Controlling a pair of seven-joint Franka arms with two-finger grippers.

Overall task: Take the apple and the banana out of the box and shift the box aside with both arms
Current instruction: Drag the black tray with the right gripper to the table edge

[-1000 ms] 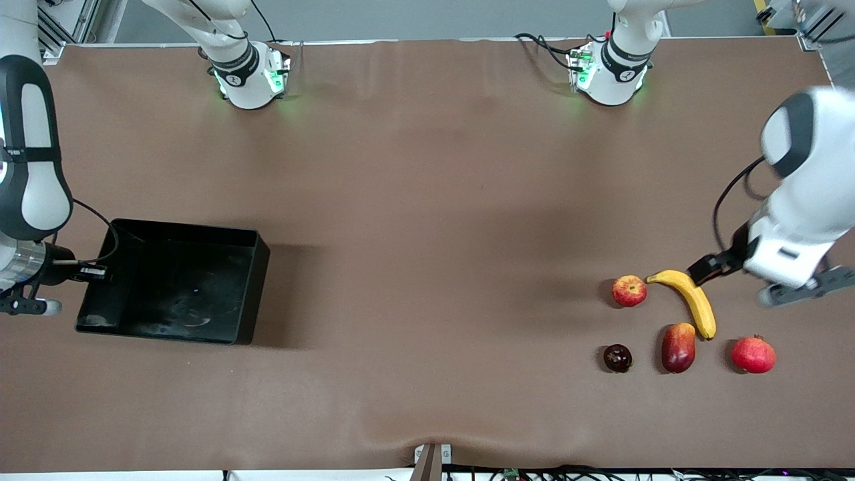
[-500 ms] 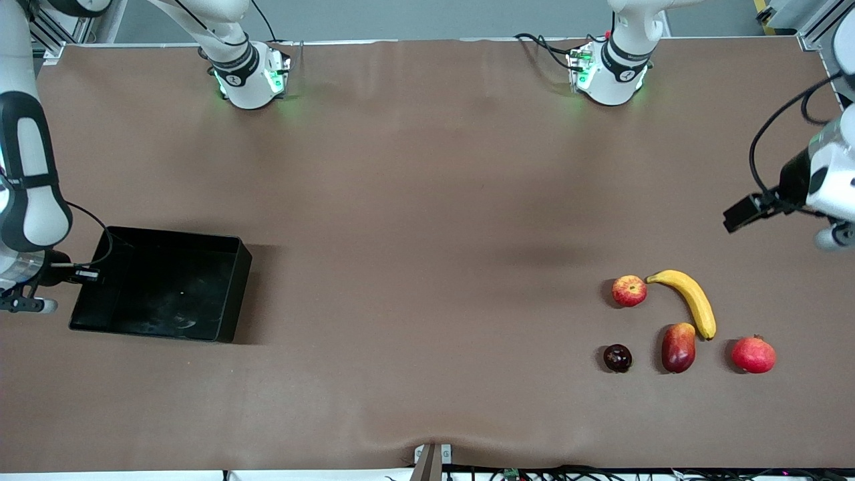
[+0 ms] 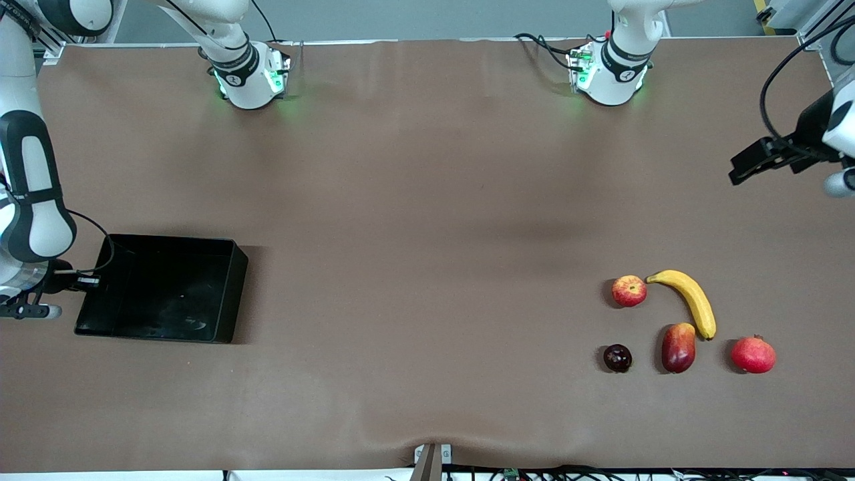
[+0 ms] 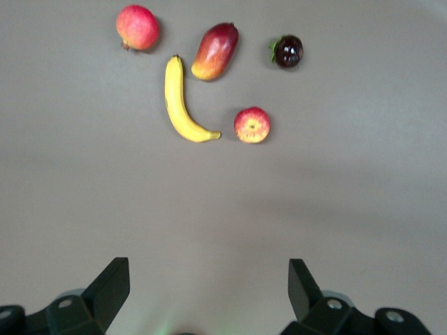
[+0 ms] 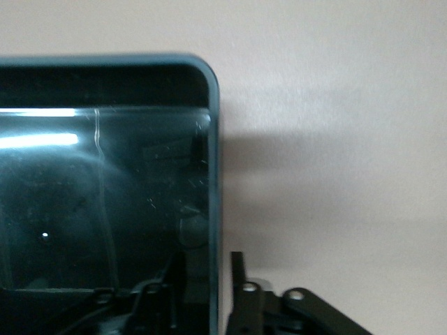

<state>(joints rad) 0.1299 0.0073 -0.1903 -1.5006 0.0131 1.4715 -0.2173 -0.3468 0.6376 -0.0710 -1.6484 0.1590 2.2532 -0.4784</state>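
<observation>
The black box rests on the table at the right arm's end. My right gripper straddles its end wall, one finger inside and one finger outside. The jaws are open, with a sliver of table showing between the outer finger and the wall. The yellow banana and the red-yellow apple lie side by side toward the left arm's end. My left gripper hangs open and empty over bare table there. The left wrist view shows the banana and apple well off from that gripper.
Nearer the front camera than the banana lie a dark round fruit, a red mango-like fruit and a red pomegranate. A small bracket sits at the table's front edge.
My left gripper has pulled up and away from the banana's stem end toward the table's end. The box shifted slightly toward the right arm's end, and the right fingers eased apart off its wall.
</observation>
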